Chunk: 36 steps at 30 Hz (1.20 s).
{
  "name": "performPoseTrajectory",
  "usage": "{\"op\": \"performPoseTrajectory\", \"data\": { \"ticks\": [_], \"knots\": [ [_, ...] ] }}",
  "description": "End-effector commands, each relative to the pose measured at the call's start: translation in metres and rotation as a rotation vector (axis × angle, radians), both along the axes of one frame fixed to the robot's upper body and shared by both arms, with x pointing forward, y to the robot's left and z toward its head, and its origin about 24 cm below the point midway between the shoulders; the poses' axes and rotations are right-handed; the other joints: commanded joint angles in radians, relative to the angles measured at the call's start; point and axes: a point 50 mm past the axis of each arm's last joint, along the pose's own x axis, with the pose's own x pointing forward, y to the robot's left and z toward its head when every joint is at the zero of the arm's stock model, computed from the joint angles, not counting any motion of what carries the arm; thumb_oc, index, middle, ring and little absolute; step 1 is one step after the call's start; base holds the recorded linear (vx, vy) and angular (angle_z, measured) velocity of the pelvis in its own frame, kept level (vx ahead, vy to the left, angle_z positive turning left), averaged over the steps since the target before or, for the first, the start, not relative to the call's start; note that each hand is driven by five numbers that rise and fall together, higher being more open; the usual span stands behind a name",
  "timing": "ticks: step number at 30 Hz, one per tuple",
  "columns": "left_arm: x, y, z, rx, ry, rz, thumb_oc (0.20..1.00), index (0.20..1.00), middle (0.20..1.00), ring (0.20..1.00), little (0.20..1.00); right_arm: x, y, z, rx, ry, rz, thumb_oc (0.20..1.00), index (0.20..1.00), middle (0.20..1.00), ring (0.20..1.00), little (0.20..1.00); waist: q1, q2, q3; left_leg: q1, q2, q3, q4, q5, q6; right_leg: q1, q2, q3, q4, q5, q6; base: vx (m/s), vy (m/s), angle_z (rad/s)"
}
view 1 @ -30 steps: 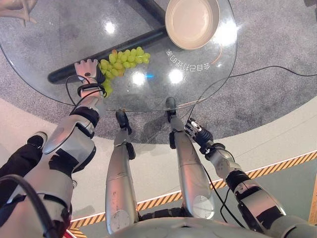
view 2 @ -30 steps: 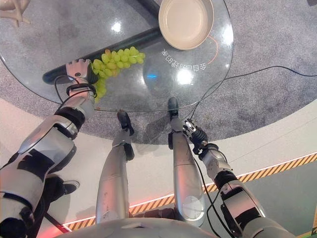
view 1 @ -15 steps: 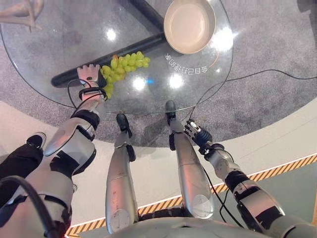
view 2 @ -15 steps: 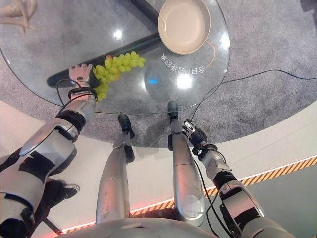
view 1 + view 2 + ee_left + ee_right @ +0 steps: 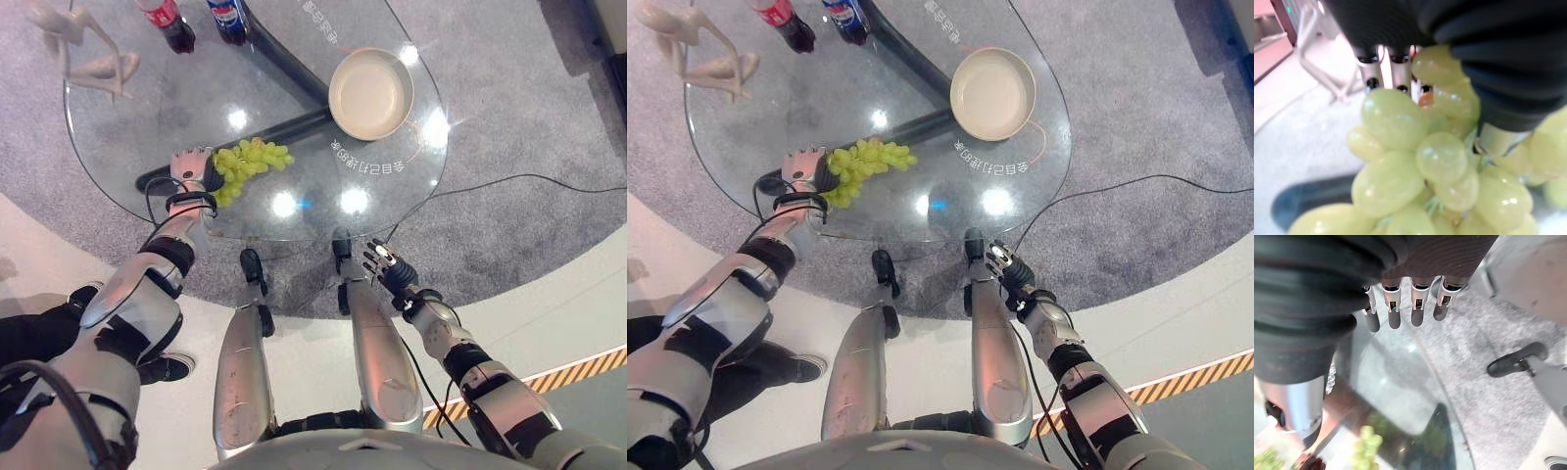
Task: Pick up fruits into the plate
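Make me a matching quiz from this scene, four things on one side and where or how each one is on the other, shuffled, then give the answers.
Things:
1. grapes
2. plate
3. right hand
4. bottles

Places or states:
A. empty, on the glass table toward the robot's right
B. open, low beside the table's near edge
C. standing near the table's middle
D. in the left hand, its fingers curled round the bunch

Pairs: 1-D, 2-A, 3-B, 4-C
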Motion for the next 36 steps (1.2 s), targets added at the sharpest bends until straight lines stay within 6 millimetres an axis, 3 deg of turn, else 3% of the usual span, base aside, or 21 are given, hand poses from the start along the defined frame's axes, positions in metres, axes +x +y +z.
{"op": "performPoseTrajectory", "data": {
  "ticks": [1,7,16,25,31,32,36],
  "knots": [
    [-0.003,0.026,0.027,-0.018,-0.128,0.054,0.200,0.200,0.200,0.200,0.200,-0.009,-0.009,0.008,0.038,-0.094,-0.020,1.000,1.000,1.000,1.000,1.000,0.004,0.052,0.010,0.056,-0.083,-0.025,-0.010,-0.079,0.042,0.043,0.085,-0.054,0.046,-0.090,-0.031,0.04,0.023,0.03],
    [-0.008,0.031,0.032,-0.007,-0.166,0.037,0.200,0.200,0.200,0.200,0.200,-0.010,-0.008,0.017,0.063,-0.152,-0.029,1.000,1.000,1.000,1.000,1.000,0.011,0.051,0.007,0.127,-0.083,-0.024,-0.026,-0.087,0.044,0.118,0.070,-0.062,0.029,-0.095,-0.027,0.04,0.021,0.04],
    [-0.018,0.034,0.035,-0.002,-0.188,-0.016,0.200,0.200,0.200,0.200,0.200,-0.015,-0.006,0.028,0.023,-0.207,0.006,1.000,1.000,1.000,1.000,1.000,0.017,0.054,-0.050,0.198,-0.077,-0.014,-0.072,-0.088,0.038,0.203,0.050,-0.071,-0.041,-0.084,-0.016,0.05,0.021,0.03],
    [-0.039,0.032,0.062,0.205,-0.178,-0.209,0.200,0.200,0.200,0.200,0.200,-0.014,-0.016,0.083,-0.085,-0.454,0.161,1.000,1.000,1.000,1.000,1.000,0.042,0.041,-0.139,0.309,-0.082,-0.021,-0.123,-0.101,0.034,0.359,0.026,-0.097,-0.136,-0.081,0.002,0.08,-0.020,0.07],
    [-0.055,0.028,0.085,0.351,-0.162,-0.339,0.200,0.200,0.200,0.200,0.200,-0.010,-0.043,0.126,-0.318,-0.586,0.254,1.000,1.000,1.000,1.000,1.000,0.066,0.037,-0.210,0.374,-0.089,-0.034,-0.141,-0.112,0.034,0.446,0.015,-0.123,-0.173,-0.084,0.009,0.12,-0.011,0.12],
    [-0.060,0.023,0.094,0.399,-0.158,-0.390,0.200,0.200,0.200,0.200,0.200,-0.009,-0.050,0.144,-0.418,-0.623,0.304,1.000,1.000,1.000,1.000,1.000,0.074,0.036,-0.234,0.394,-0.091,-0.037,-0.147,-0.116,0.035,0.471,0.011,-0.132,-0.183,-0.083,0.013,0.11,0.003,0.14],
    [-0.069,0.013,0.104,0.473,-0.129,-0.494,0.200,0.200,0.200,0.200,0.200,-0.005,-0.061,0.171,-0.569,-0.643,0.400,1.000,1.000,1.000,1.000,1.000,0.093,0.034,-0.293,0.440,-0.094,-0.045,-0.162,-0.124,0.036,0.525,0.005,-0.151,-0.209,-0.081,0.017,0.14,0.001,0.18]
  ]
}}
